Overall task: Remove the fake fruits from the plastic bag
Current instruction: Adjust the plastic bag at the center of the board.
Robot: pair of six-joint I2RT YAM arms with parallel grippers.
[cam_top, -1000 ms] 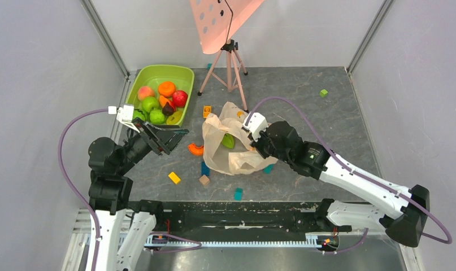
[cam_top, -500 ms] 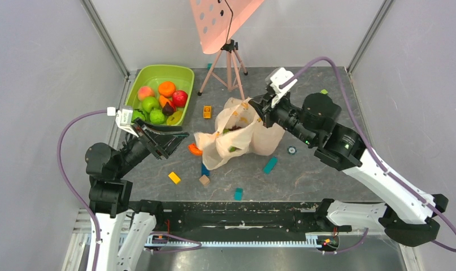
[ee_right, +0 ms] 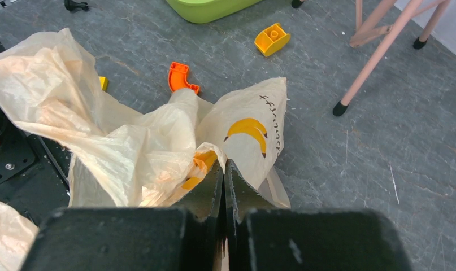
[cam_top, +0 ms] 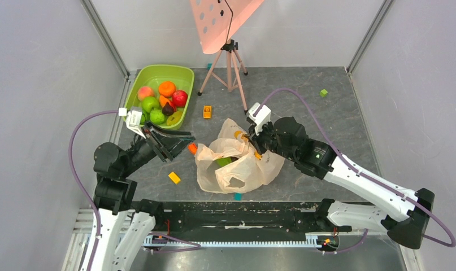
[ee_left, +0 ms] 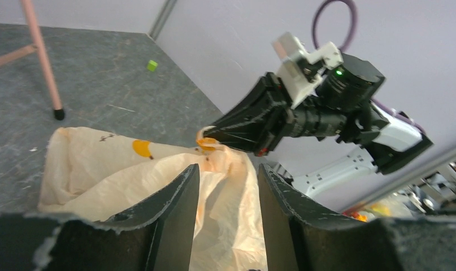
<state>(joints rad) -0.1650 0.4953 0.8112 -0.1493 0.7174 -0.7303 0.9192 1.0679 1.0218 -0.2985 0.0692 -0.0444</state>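
We are dragging the plastic bag [cam_top: 239,172] back toward the near edge, lower than its raised position of half a second ago; our right gripper [ee_right: 224,169] is staying clamped on a fold of its film beside the printed yellow mark; our left gripper [ee_left: 225,175] is narrowing just beside the bag, fingers apart and holding nothing; a green fruit [cam_top: 223,161] is showing inside the bag, so the emptying seems unfinished; other fake fruits [cam_top: 166,89] are sitting in the lime-green tub [cam_top: 157,69].

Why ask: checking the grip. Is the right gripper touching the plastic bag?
Touching. The right wrist view shows the right gripper shut on a fold of the plastic bag.
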